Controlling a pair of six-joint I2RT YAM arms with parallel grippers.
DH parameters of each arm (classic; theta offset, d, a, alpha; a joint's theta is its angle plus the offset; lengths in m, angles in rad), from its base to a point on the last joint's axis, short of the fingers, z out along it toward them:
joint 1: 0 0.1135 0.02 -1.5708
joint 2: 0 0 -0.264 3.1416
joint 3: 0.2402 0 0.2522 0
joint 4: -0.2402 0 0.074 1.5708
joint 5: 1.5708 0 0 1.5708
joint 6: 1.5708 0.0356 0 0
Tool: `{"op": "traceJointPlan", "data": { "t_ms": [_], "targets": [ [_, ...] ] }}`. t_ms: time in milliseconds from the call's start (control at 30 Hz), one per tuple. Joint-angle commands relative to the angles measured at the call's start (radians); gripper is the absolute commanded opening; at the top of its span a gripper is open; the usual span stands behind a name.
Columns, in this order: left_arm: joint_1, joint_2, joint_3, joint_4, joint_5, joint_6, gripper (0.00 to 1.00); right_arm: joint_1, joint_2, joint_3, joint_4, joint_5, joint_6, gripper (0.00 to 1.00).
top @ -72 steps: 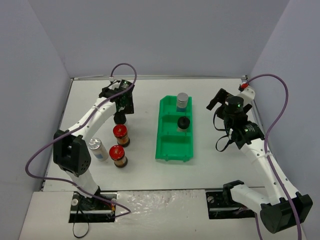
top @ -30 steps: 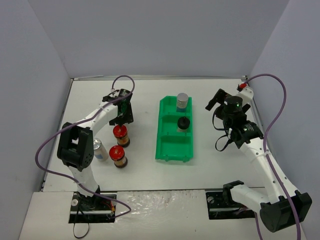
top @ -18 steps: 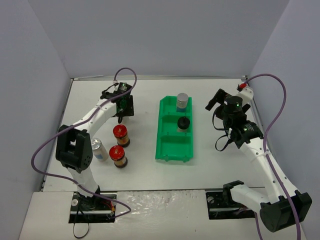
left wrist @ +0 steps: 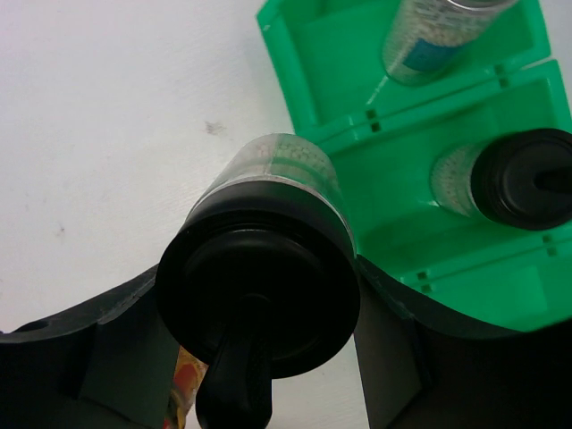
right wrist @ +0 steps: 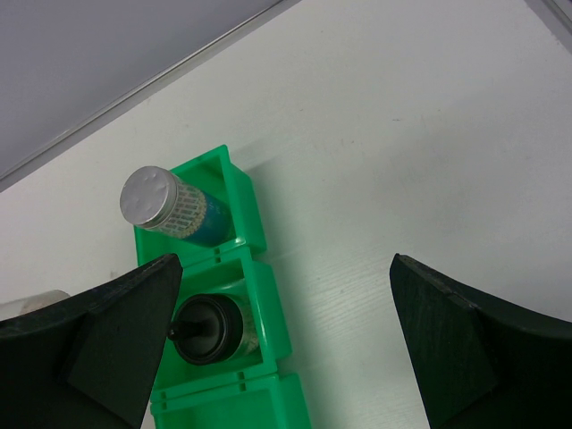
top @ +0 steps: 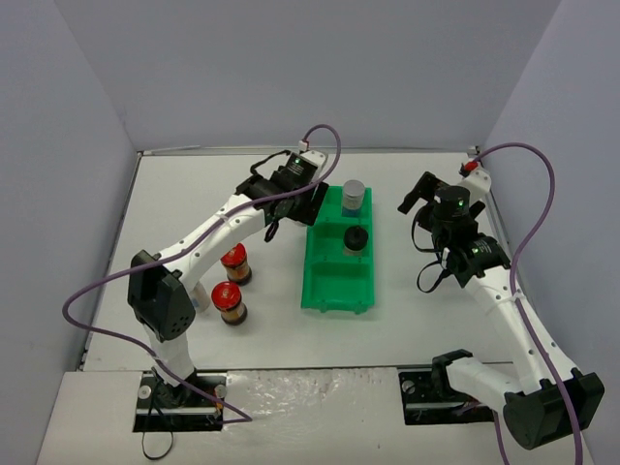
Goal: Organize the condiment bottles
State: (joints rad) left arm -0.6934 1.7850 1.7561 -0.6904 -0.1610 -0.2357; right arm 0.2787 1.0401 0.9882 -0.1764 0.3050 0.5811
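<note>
My left gripper (top: 308, 201) is shut on a black-capped jar (left wrist: 268, 223) with a clear body, held just left of the green bin's (top: 337, 281) far end; in the top view the gripper hides this jar. In the bin, a silver-capped jar (top: 354, 194) stands in the far compartment and another black-capped jar (top: 356, 239) in the middle one. Both show in the left wrist view (left wrist: 438, 36) (left wrist: 523, 179) and the right wrist view (right wrist: 161, 201) (right wrist: 210, 329). Two red-capped jars (top: 234, 263) (top: 230, 303) stand left of the bin. My right gripper (top: 418, 199) is open and empty, right of the bin.
A pale jar-like thing (top: 201, 295) shows partly behind the left arm's lower link. The bin's near compartment (top: 334, 291) holds nothing. Grey walls enclose the white table (top: 436, 310) on three sides. Purple cables loop above both arms.
</note>
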Motion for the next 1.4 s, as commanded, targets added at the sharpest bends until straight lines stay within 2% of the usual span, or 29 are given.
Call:
{"op": "traceJointPlan", "data": {
  "t_ms": [0,500,1367],
  "targets": [
    [-0.035,0.012,0.079,0.031,0.066,0.033,0.00,0.004,-0.004,0.010,0.064,0.011,0.015,1.00],
    [-0.095,0.107,0.116,0.037,0.127,0.042,0.00,0.004,-0.014,0.015,0.060,0.024,-0.003,1.00],
    [-0.107,0.230,0.090,0.075,0.183,0.058,0.00,0.004,-0.007,0.008,0.059,0.024,-0.006,1.00]
  ]
}}
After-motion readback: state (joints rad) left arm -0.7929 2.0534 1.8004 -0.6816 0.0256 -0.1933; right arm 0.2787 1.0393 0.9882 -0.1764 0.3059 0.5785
